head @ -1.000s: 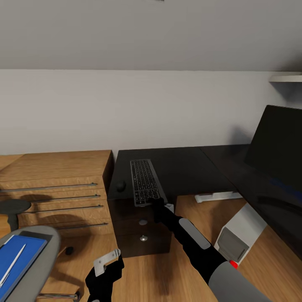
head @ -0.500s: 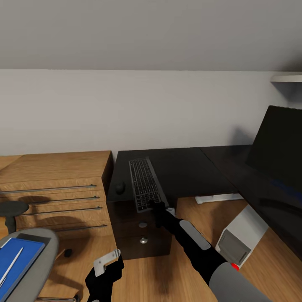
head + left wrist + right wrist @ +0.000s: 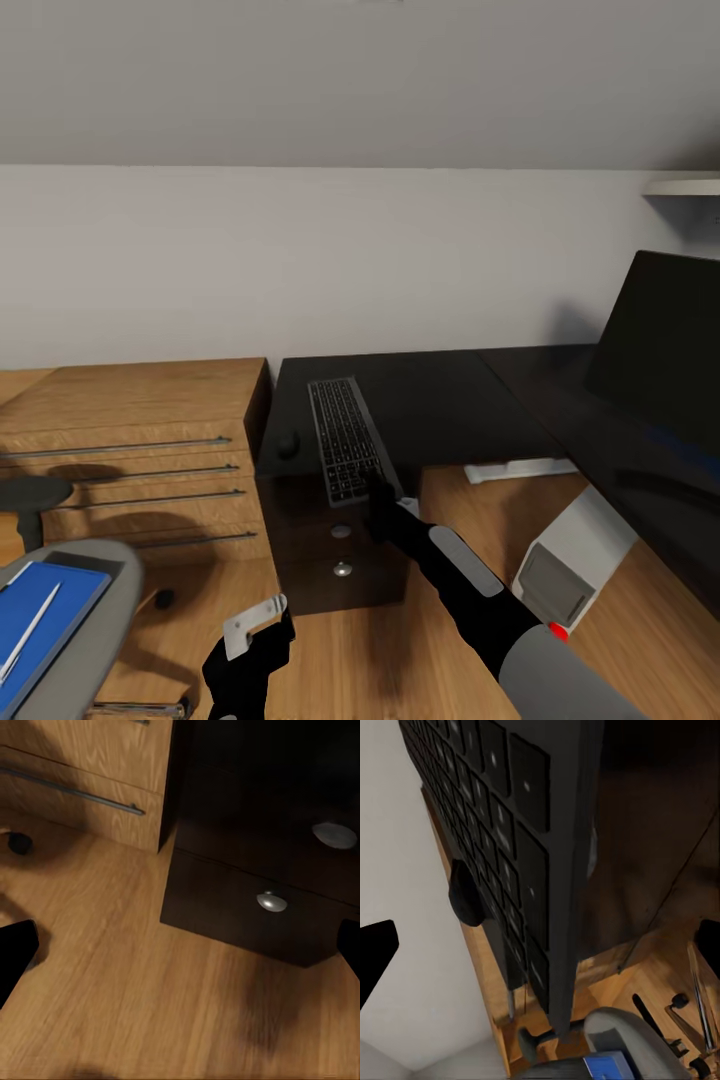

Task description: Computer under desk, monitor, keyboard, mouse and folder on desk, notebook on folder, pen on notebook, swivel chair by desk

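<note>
Keyboard placement is in hand — right end effector point(image 3: 378, 492), fingers apart, meets the slim dark-keyed grey-framed keyboard point(image 3: 345, 437) overhanging the glossy black bench's point(image 3: 450, 400) front edge; next, push it toward the wide black monitor point(image 3: 665, 350).

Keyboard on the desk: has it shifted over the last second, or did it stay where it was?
Yes, slightly. Against the drawer unit's knobs, the keyboard's near end has slid toward the desk's front edge and now overhangs it, by the right gripper. The mouse stayed put.

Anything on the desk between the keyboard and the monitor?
No. In the head view, only bare glossy desk lies between the keyboard and the monitor.
</note>
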